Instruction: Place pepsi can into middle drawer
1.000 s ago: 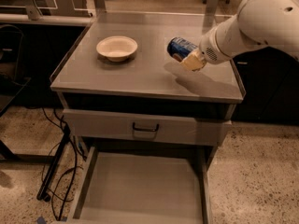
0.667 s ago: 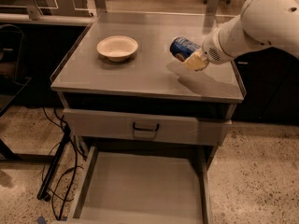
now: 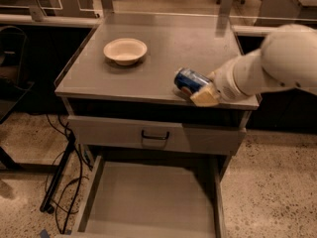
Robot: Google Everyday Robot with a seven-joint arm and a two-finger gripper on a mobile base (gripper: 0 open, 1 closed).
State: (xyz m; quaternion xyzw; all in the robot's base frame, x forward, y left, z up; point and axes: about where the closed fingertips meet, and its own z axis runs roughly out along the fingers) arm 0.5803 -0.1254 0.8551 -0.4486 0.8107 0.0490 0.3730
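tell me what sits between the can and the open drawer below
In the camera view, the closed drawer front with its loop handle lies between the can, held in the gripper at the front edge of the cabinet top, and the open drawer.

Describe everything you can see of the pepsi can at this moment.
The pepsi can is small, blue and metallic-looking, with a red-and-white marking near its left end. It is tipped on its side in the claw, which is shut on it, a cream finger covering its lower right. It is at the front right edge of the grey cabinet top; whether it touches the top is unclear.
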